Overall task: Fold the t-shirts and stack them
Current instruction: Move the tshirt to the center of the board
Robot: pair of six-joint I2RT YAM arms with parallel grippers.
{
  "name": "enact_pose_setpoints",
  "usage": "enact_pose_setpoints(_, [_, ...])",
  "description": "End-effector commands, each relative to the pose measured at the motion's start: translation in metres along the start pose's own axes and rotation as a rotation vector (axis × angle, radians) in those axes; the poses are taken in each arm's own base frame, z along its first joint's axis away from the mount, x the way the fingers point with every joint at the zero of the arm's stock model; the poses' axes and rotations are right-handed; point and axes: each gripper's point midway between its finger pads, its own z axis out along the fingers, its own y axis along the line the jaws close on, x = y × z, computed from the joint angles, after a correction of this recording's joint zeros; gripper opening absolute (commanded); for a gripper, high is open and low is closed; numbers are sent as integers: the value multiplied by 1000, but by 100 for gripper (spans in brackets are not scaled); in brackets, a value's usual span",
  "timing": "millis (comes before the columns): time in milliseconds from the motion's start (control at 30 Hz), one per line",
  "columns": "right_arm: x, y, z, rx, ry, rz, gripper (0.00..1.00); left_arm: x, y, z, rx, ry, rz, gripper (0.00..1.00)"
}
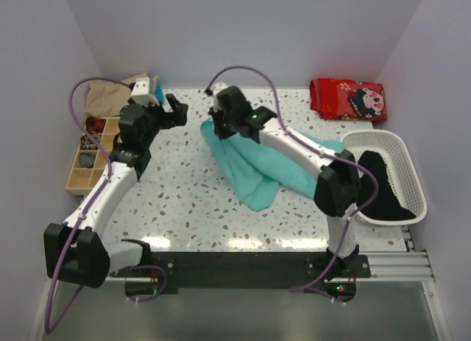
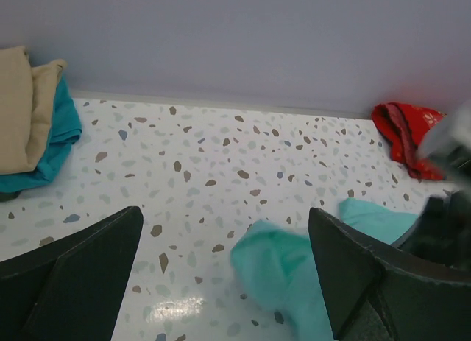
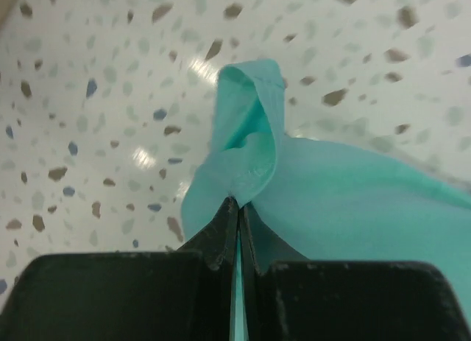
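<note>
Plainly, the worktop (image 1: 184,201) carried the tee (image 1: 254,180), bunched from its middle toward the right edge. The right gripper (image 3: 237,202) was clenched on a raised fold. The left gripper (image 2: 224,217) hung released near the far edge. Doing it well meant the left pinching another hem and spreading the cloth flat.

Teal t-shirt (image 1: 254,168), speckled white table (image 1: 184,201)

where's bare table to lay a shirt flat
Bare speckled table lies near front, between the crumpled teal t-shirt and the left arm; also at the back, beside the red patterned cloth. Crowded by the white plastic basket, right.
</note>
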Motion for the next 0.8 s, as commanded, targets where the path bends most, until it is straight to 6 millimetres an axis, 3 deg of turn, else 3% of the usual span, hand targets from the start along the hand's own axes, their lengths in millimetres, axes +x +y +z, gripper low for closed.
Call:
enact_pose_setpoints(0, [15,82,-4,-165,22,-65,5,-29,1,-8,-24,-85,-25,100])
enact_pose_setpoints(67, [26,82,0,-162,43,-75,13,-31,5,-9,-43,-83,-22,100])
enact_pose_setpoints(100, [21,78,-7,-154,30,-79,24,-31,8,-9,-61,-81,-19,100])
enact_pose_setpoints(133, [17,66,-11,-95,10,-89,35,-32,9,-10,-63,-81,-12,100])
enact_pose_setpoints(167, [26,53,-14,-47,22,-117,42,-30,9,-9,-61,-74,-9,100])
enact_pose_setpoints(200, [24,34,-19,30,10,-120,43,-26,11,-7,-65,-62,-6,100])
enact_pose_setpoints(233, [7,6,-42,159,-53,-111,46,-24,11,-6,-62,-55,-9,100])
enact_pose_setpoints(267, [22,-18,-45,245,-35,-114,49,-21,10,-4,-57,-44,-16,100])
enact_pose_setpoints(333, [15,-75,-74,395,-76,-41,60,-5,5,4,-14,2,-30,100])
enact_pose_setpoints(367, [35,-98,-76,438,-41,5,60,7,1,8,12,32,-62,100])
enact_pose_setpoints(400, [41,-135,-83,499,-31,66,60,19,-1,10,32,46,-83,100])
enact_pose_setpoints(433, [49,-152,-87,531,-17,102,60,27,-3,11,51,58,-102,100])
enact_pose_setpoints(533, [74,-187,-82,554,21,180,61,69,-5,16,75,136,-135,100])
enact_pose_setpoints(567, [79,-191,-73,555,34,183,61,89,-3,18,59,178,-130,100])
enact_pose_setpoints(667, [83,-199,-44,525,60,188,63,123,4,16,38,261,-139,100])
enact_pose_setpoints(767, [81,-212,-14,490,72,223,63,144,6,9,36,304,-136,100])
